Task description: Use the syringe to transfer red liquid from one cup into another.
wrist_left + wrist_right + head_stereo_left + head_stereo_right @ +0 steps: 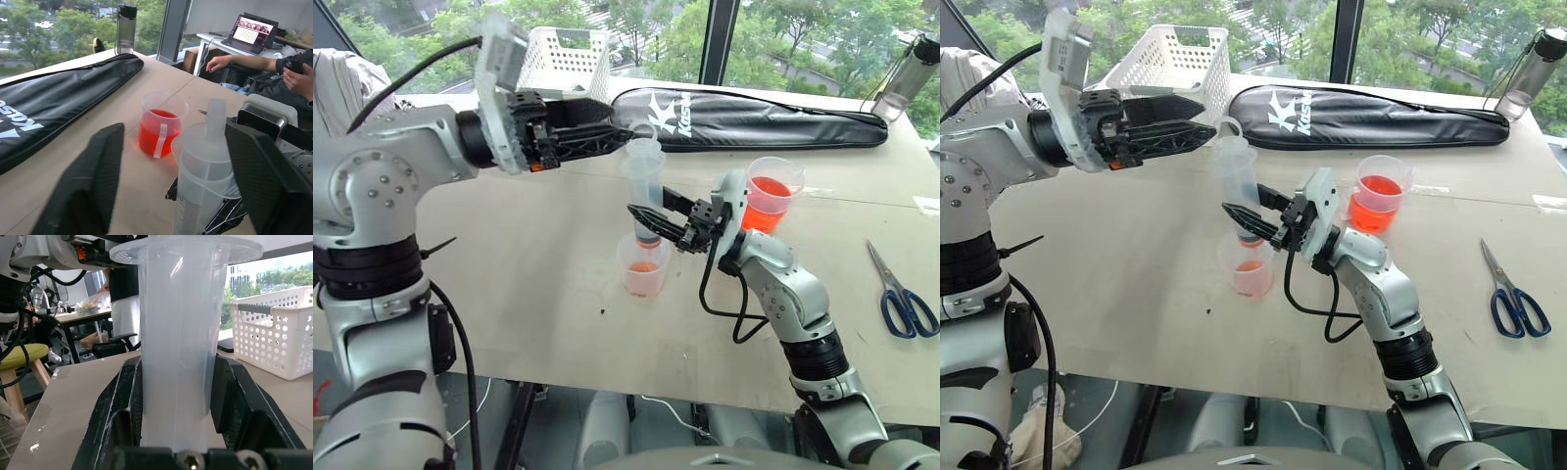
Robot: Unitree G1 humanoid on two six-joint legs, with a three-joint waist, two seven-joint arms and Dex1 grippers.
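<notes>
The right claw (651, 223) is clamping the syringe (644, 186) barrel upright over the small cup (643, 266). The left claw (617, 132), half open, is flanking the plunger; light, slick plastic, best gripped mid-barrel.

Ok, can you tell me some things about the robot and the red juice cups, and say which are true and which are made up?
1. The right gripper holds the syringe upright over the small cup. True.
2. The small cup has no red liquid in it. False: a little red liquid sits at its bottom.
3. The beaker with the handle holds red liquid. True.
4. The blue scissors lie inside the white basket. False: they lie on the table, near its right edge.
5. The left gripper has its jaws squeezed shut on the plunger. False: the jaws stand apart on either side of it.
</notes>
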